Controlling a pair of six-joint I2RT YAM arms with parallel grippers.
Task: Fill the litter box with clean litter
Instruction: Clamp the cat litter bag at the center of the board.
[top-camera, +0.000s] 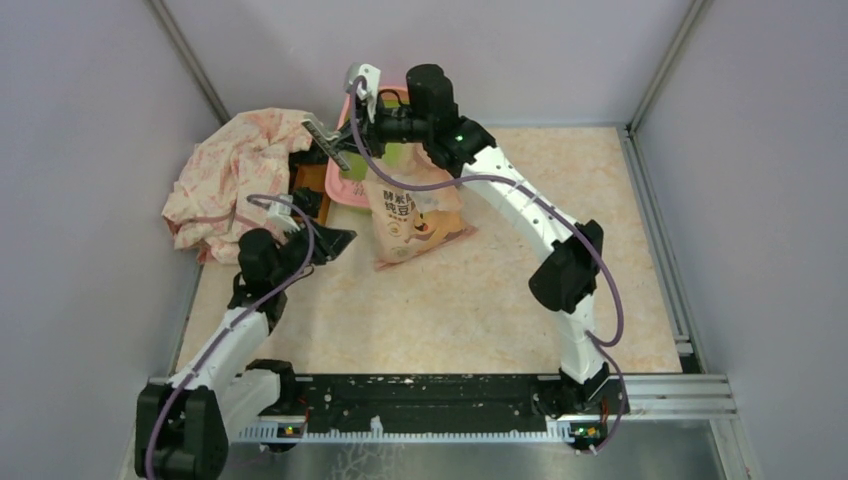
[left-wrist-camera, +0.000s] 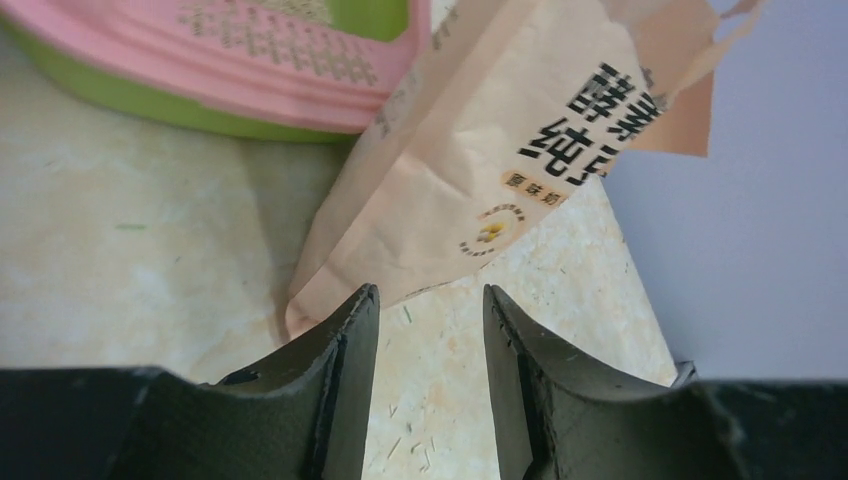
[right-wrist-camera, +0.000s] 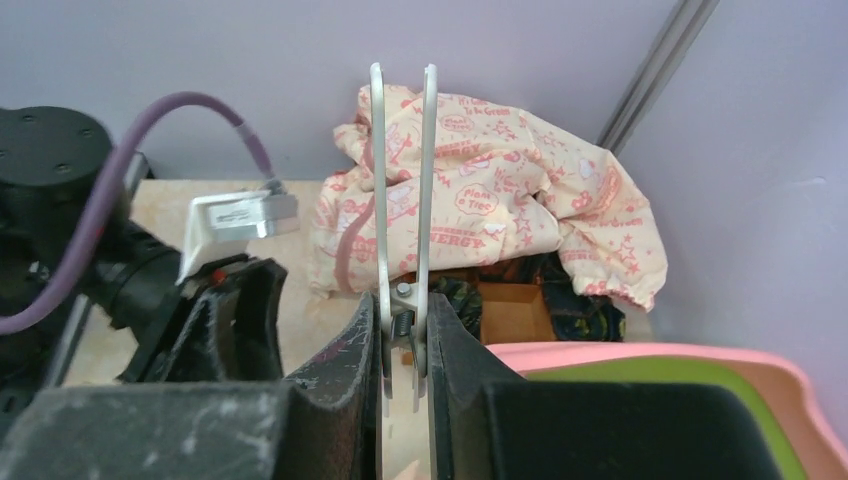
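**Right arm's got the bag clip over the litter box, left arm moving by the bag**

From above, the litter box (top-camera: 346, 190) sits slightly left of centre on the table (top-camera: 480, 300), with a pink rim and a lime-green inside. The peach bag of litter (top-camera: 415, 220) is just in front of it, printed face up and top end toward the box. The right arm covers that end, so from there nobody could say whether bag and rim touch. The granules themselves can't be made out in any view.

The right wrist view is the only one that shows the grip properly. The right gripper (right-wrist-camera: 405, 315) is pinched nearly closed on the metal bag clip, which sticks out ahead as two thin strips with a spring between them.

The left wrist view fills in the other side. The left gripper (left-wrist-camera: 430, 295) stands about half open with nothing in it, well above the table, its tips just short of the bag's bottom corner. The bag's torn top edge only shows up here.

Clutter is all on the left — a crumpled pink-print cloth (top-camera: 240, 175) against the wall, draped over a brown cardboard box (right-wrist-camera: 515, 310) that sits just beside the litter box. A purple cable (top-camera: 600, 290) loops off the right arm.

Right of the bag, the cream tabletop runs on to the metal rail (top-camera: 657, 240) at the lavender wall (top-camera: 760, 200).
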